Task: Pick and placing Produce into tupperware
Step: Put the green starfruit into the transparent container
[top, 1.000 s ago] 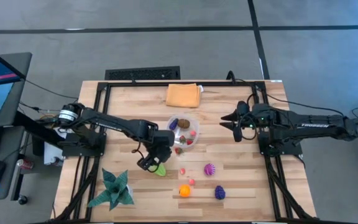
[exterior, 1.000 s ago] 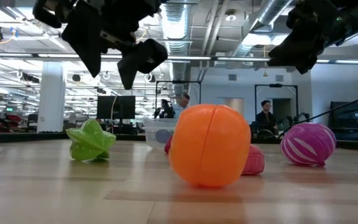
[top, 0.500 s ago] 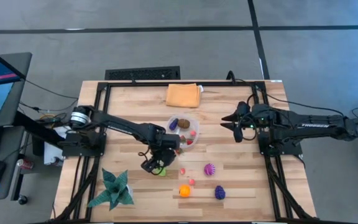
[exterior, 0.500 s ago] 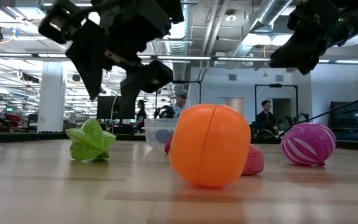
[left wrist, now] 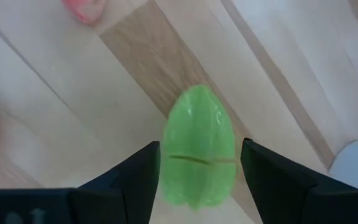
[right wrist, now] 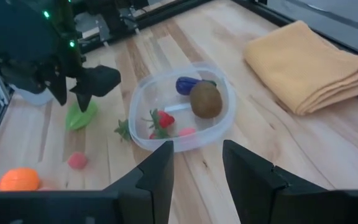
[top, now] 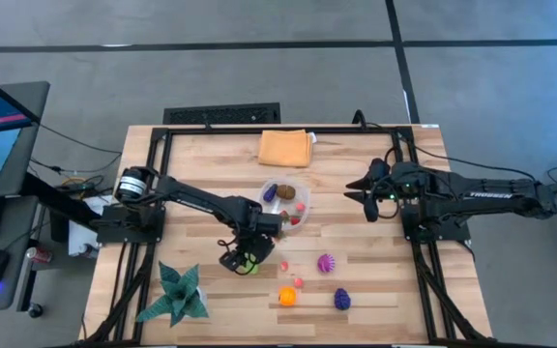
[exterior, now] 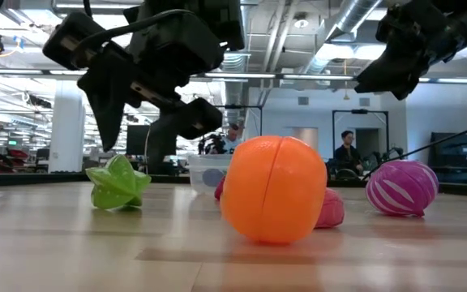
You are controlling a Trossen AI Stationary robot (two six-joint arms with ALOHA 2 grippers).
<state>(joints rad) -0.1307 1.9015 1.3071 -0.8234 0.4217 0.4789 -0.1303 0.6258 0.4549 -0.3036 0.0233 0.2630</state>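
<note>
Left hand [top: 242, 261] lowered, fingers apart above green star fruit [left wrist: 197, 148], right arm lettering readable

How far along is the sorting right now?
Done: the tupperware holds a brown piece, a purple one and strawberries. In hand: the left pincer is open above the green fruit, not yet lifted. Left: the orange, magenta and purple pieces. The right pincer waits.
</note>
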